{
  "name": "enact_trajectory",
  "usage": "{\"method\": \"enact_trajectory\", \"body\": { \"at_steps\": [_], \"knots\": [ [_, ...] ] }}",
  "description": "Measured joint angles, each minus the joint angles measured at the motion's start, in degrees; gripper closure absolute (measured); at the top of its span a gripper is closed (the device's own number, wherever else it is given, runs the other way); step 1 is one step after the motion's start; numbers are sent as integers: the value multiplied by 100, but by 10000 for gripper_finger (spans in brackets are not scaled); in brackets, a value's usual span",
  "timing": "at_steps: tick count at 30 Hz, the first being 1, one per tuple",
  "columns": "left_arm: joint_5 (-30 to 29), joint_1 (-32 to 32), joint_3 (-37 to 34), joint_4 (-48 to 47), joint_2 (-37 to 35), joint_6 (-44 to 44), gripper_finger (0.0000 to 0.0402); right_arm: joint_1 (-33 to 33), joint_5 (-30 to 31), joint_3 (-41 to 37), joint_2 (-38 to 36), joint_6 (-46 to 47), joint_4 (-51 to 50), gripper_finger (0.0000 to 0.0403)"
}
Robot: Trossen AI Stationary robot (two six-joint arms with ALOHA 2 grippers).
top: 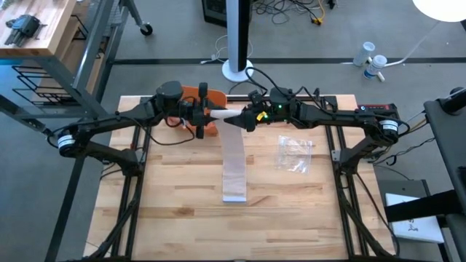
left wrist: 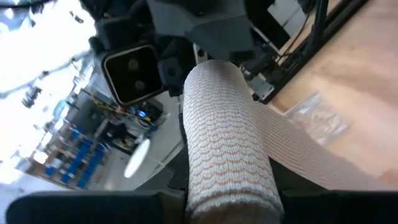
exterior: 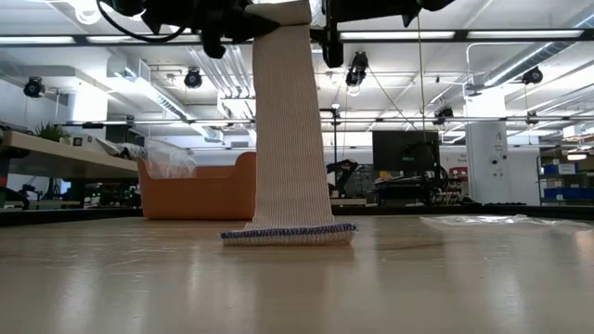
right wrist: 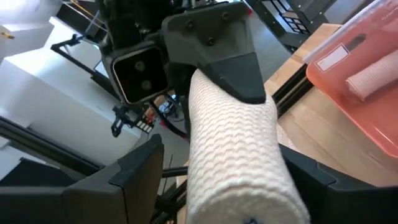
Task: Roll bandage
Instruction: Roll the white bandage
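Note:
A white woven bandage roll (top: 227, 113) is lifted well above the table's far middle, lying level between my two grippers. My left gripper (top: 209, 113) is shut on its left end and my right gripper (top: 246, 116) on its right end. The unrolled strip (exterior: 290, 121) drops from the roll in a straight band. Its blue-edged free end (exterior: 288, 234) rests flat on the wooden table (top: 167, 204), nearer the front than the roll. In each wrist view the roll (left wrist: 227, 143) (right wrist: 236, 155) runs away from the camera toward the other gripper. My left gripper holds the roll's left end (left wrist: 230, 199) between its two fingers, coming level from the table's left and pointing along the roll. The roll is clear of the table, with the strip hanging below it. My right gripper has the roll's right end (right wrist: 242, 199) between its two fingers (right wrist: 317, 186), coming level from the table's right, in line with the roll. The roll stays level and lifted, and only the strip's free end is on the table.
An orange bin (top: 198, 109) stands at the far side beneath my left gripper, with another rolled bandage (right wrist: 370, 81) lying in it. A clear plastic bag (top: 295, 153) lies right of the strip. Bare wood spreads toward the near edge on both sides.

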Motion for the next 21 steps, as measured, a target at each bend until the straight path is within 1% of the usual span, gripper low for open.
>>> {"method": "enact_trajectory", "body": {
  "at_steps": [6,8,11,14,21],
  "knots": [
    [-28,-4,-4,-5,-5,902,322,0,14,0,0,70,7,162],
    [-33,-5,-7,-10,4,1364,322,-2,16,0,0,175,3,160],
    [-274,-28,-9,-16,6,1968,323,-7,63,0,0,344,-3,156],
    [-502,-79,-9,-12,8,2142,323,-13,83,0,0,493,-4,158],
    [-626,-183,-20,127,8,2292,323,-13,39,0,0,825,8,173]
  ]
}}
